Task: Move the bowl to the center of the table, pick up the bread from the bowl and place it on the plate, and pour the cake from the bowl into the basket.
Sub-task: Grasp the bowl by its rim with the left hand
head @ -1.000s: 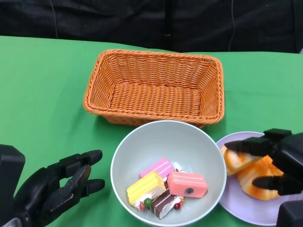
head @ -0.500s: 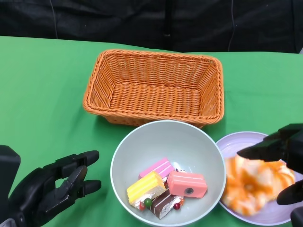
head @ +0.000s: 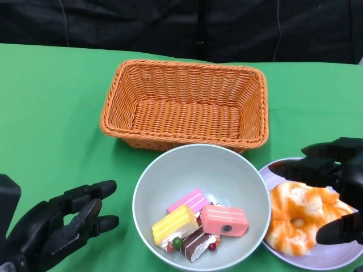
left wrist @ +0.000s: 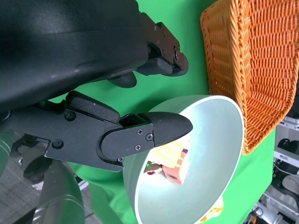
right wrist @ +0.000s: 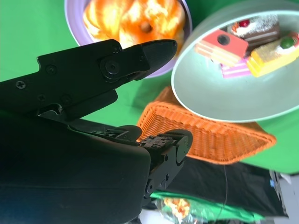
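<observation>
The pale green bowl (head: 210, 167) stands in the middle of the table, just in front of the orange wicker basket (head: 184, 105). Several cake pieces (head: 198, 224) lie in it. The orange-glazed bread (head: 303, 215) lies on the lilac plate (head: 317, 259) to the bowl's right. My right hand (head: 340, 175) hovers over the bread with its fingers apart, holding nothing. My left hand (head: 57, 226) is open beside the bowl's left, not touching it. The right wrist view shows the bread (right wrist: 135, 21) on the plate (right wrist: 71, 10) beyond the fingers (right wrist: 93, 74). The left wrist view shows the bowl (left wrist: 205, 140) past the fingers (left wrist: 131, 135).
The basket is empty, and its near wall almost touches the bowl's far rim. The plate's left edge sits close against the bowl. A green cloth (head: 51, 113) covers the table, with a dark backdrop behind it.
My right hand let go of the bread, which dropped flat onto the plate. The hand's fingers spread and lifted off it. My left hand barely shifted.
</observation>
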Available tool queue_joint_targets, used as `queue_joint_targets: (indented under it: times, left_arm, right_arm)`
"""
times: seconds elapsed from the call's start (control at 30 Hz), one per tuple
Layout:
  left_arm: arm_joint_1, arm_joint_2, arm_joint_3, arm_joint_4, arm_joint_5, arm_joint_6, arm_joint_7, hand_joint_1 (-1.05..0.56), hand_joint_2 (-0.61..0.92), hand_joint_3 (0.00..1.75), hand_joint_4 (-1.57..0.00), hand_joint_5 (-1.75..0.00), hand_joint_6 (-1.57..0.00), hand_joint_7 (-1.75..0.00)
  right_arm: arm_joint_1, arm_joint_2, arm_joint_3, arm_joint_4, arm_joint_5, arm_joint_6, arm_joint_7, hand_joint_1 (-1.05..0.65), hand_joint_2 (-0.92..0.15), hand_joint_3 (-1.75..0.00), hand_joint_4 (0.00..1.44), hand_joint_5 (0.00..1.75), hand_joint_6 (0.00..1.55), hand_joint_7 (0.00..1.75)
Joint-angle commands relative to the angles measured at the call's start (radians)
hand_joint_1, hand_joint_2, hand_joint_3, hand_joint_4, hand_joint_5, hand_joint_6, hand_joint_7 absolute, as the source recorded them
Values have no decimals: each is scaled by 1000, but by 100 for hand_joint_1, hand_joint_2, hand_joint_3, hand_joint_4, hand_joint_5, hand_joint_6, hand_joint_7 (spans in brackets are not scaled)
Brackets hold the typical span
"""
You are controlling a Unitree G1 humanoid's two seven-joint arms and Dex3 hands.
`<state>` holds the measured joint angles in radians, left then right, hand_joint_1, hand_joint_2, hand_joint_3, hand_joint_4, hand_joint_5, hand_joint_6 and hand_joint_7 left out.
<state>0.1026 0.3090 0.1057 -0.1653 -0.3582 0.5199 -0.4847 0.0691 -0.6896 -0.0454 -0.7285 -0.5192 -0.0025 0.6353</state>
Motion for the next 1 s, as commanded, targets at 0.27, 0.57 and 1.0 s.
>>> queue_joint_targets:
  times: [0.27,0.57,1.0]
  left_arm:
    - [72,84,-21,-132,194,-183,51,-64,92,54,-16,-71,-38,-2]
    - [147,218,-39,-283,528,-442,106,-58,92,35,-24,-61,-40,-2]
    - [141,232,-62,-206,844,-927,312,-46,91,8,-33,-55,-50,-4]
  right_arm:
    - [66,123,-8,-16,-15,15,-132,-60,-92,-8,27,10,29,2]
    - [164,296,-16,38,33,-68,-355,-36,-92,-9,41,22,37,5]
    - [253,505,-73,106,412,-202,-493,-2,-70,-68,52,125,68,71]
